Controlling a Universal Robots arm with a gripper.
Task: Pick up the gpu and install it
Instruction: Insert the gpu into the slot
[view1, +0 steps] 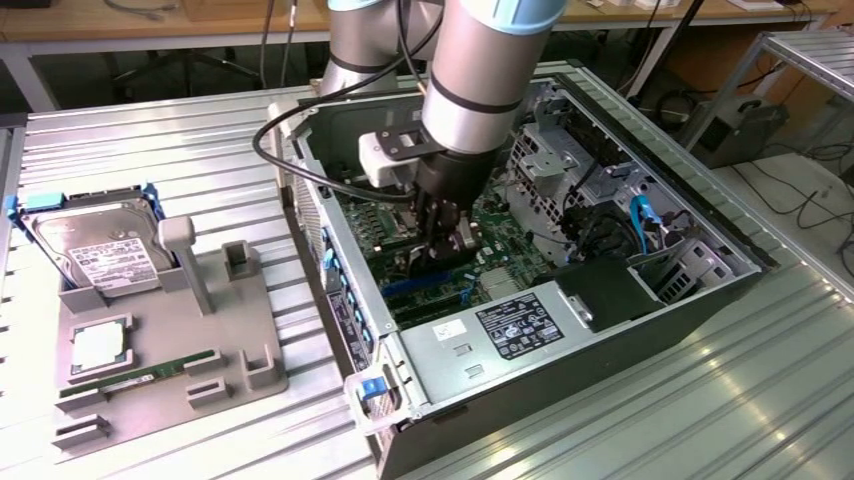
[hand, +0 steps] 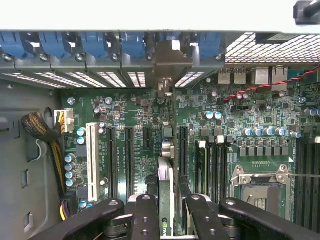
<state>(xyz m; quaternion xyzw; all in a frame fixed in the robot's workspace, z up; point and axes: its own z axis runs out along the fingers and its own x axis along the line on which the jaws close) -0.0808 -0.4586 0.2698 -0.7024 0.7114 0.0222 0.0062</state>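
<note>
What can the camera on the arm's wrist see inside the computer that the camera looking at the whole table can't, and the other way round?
Wrist view alone: the white expansion slot, the empty processor socket, and the claw shut on the gpu, held edge-on above the board.

Exterior view alone: the grey parts tray beside the case, with the hard drive and a green memory stick, plus the power supply.

Both: the green motherboard in the open computer case.
</note>
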